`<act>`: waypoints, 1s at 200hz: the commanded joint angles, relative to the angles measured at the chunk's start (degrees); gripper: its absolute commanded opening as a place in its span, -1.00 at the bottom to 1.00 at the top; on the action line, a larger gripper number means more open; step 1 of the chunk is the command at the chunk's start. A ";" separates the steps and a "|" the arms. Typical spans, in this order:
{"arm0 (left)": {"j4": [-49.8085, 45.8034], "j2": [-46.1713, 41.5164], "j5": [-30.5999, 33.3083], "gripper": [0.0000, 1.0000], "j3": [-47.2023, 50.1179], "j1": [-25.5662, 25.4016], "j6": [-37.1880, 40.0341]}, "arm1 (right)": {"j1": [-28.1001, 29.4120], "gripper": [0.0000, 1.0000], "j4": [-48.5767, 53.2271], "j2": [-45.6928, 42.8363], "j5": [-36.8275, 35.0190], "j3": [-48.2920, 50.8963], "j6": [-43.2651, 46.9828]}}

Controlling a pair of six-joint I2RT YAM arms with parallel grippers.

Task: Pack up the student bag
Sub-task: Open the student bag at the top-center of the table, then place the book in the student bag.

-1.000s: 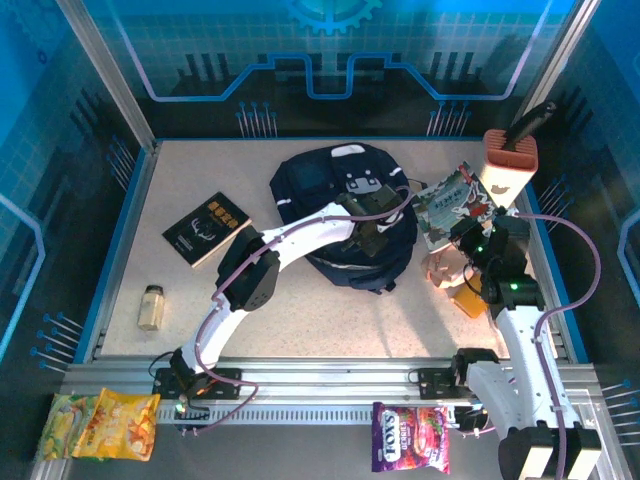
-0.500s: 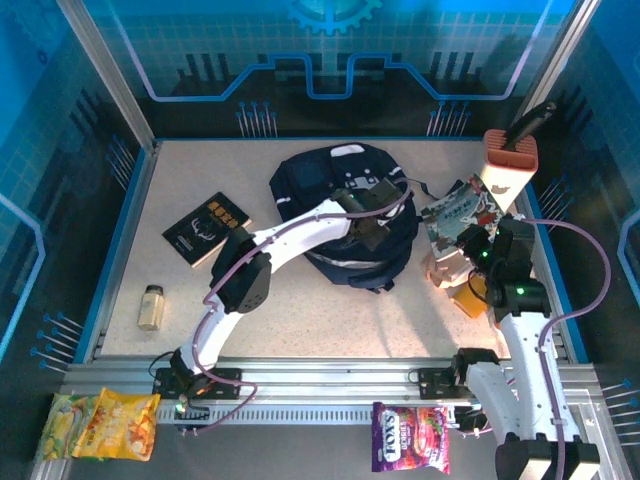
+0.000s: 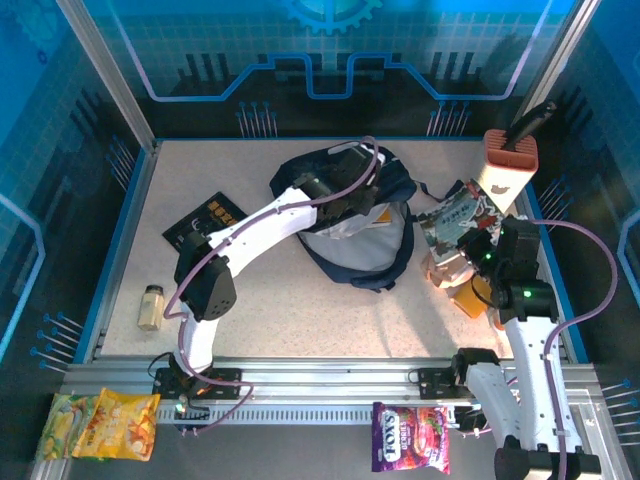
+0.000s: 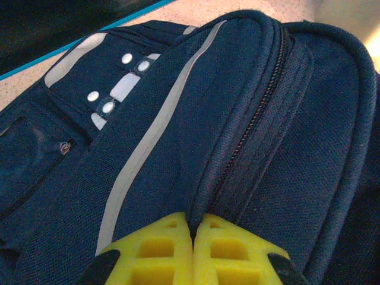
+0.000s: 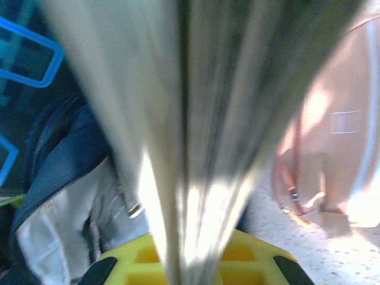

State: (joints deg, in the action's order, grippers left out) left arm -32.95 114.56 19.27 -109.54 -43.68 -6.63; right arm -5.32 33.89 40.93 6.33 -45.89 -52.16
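Student bag [image 3: 352, 228] toward the back middle of the tabletop [image 3: 300, 315], navy with thin pale stripes, mouth gaping toward the near side with light grey lining on show. Left tool [image 4: 193, 228] at the bag's upper edge, yellow fingers [image 4: 157, 249] pressed together and pinching a fold of navy fabric right beside the zip. Past them, a pale stripe and a grey patch with white studs. Left arm slanting in from the near left, crossing over one corner of a black notebook [image 3: 203, 226]; gold print on its cover too small to read. Just right of the bag, a picture book [image 3: 452, 212] held tilted, clamped edge-on in the closed right tool [image 5: 190, 264]; illustrated cover, title not legible. Behind the book, at the far right, a tall pale container [image 3: 507, 172] with a salmon top and a dark handle sticking out. Under the right arm, partly hidden by it, a pinkish item [image 3: 440, 268] touching an orange one [image 3: 470, 298]; hard to tell what either is. Well apart at the near left, a small bottle [image 3: 151, 307] lying alone. Off the tabletop, on the front rail: yellow snack packets [image 3: 100, 425] at the left and a purple packet [image 3: 410, 437] between the arm bases, with large white lettering not readable with certainty.
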 commanded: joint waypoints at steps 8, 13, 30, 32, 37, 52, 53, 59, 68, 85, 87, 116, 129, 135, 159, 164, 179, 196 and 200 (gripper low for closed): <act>8.03 -4.49 -1.84 -1.00 -0.40 0.26 -3.04 | 0.71 -0.98 -13.49 0.93 12.63 3.92 -7.10; 8.07 -4.69 -2.45 -1.00 -0.41 0.29 -3.12 | 1.47 -0.98 -16.04 1.27 13.50 4.92 -8.61; 8.41 -5.29 -3.30 -1.00 -0.25 0.38 -3.73 | 4.71 -0.98 -23.58 3.06 13.87 7.49 -12.79; 8.49 -5.42 -3.28 -1.00 -0.18 0.38 -3.80 | 5.12 -0.98 -24.32 3.36 13.73 7.62 -13.19; 8.62 -5.74 -3.44 -1.00 -0.08 0.33 -3.97 | 6.02 -0.98 -25.87 4.32 13.50 7.90 -13.88; 9.14 -6.55 -3.99 -1.00 0.19 0.37 -4.35 | 8.88 -0.97 -29.67 7.23 12.10 8.09 -15.14; 9.14 -6.63 -3.98 -1.00 0.19 0.40 -4.35 | 9.17 -0.98 -29.89 7.46 11.94 8.09 -15.24; 9.29 -7.06 -4.23 -1.00 0.28 0.33 -4.50 | 10.26 -0.98 -31.29 8.63 11.06 8.15 -15.77; 9.65 -7.82 -4.45 -1.00 0.54 0.34 -4.75 | 12.17 -0.98 -33.99 10.24 9.36 8.56 -16.49; 10.72 -9.46 -4.86 -1.00 1.61 0.40 -5.18 | 15.40 -0.98 -37.70 13.56 4.79 9.15 -17.98; 10.96 -9.67 -4.90 -1.00 1.76 0.36 -5.31 | 15.69 -0.98 -38.25 14.09 4.32 9.19 -18.15; 12.31 -11.71 -5.92 -1.00 3.14 0.93 -6.59 | 19.75 -0.97 -46.54 22.11 -0.32 9.18 -20.60; 12.45 -12.36 -6.17 -1.00 3.40 1.11 -6.88 | 21.09 -0.97 -47.33 26.13 -1.43 7.49 -21.42; 12.49 -12.47 -6.32 -1.00 3.53 1.34 -7.06 | 21.68 -0.97 -48.17 28.11 -1.58 6.76 -21.72; 12.87 -13.01 -7.51 -1.00 4.36 2.17 -8.15 | 24.30 -0.97 -50.68 34.69 -3.82 4.95 -23.28; 13.03 -13.07 -7.81 -1.00 4.53 2.35 -8.41 | 24.77 -0.97 -51.71 35.92 -4.56 4.85 -23.52; 13.32 -13.31 -9.18 -1.00 5.03 2.81 -8.60 | 25.53 -0.97 -54.12 39.78 -5.40 4.05 -24.42; 13.98 -13.58 -10.08 -1.00 5.97 3.31 -8.89 | 25.53 -0.95 -58.04 43.91 -1.58 2.21 -24.05; 13.97 -13.58 -10.35 -1.00 6.05 3.44 -8.99 | 25.51 -0.96 -59.06 44.63 -0.45 1.92 -24.06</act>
State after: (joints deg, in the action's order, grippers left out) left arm -27.22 106.74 12.49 -103.46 -40.40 -14.13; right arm 19.70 -16.25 81.69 4.40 -40.58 -75.05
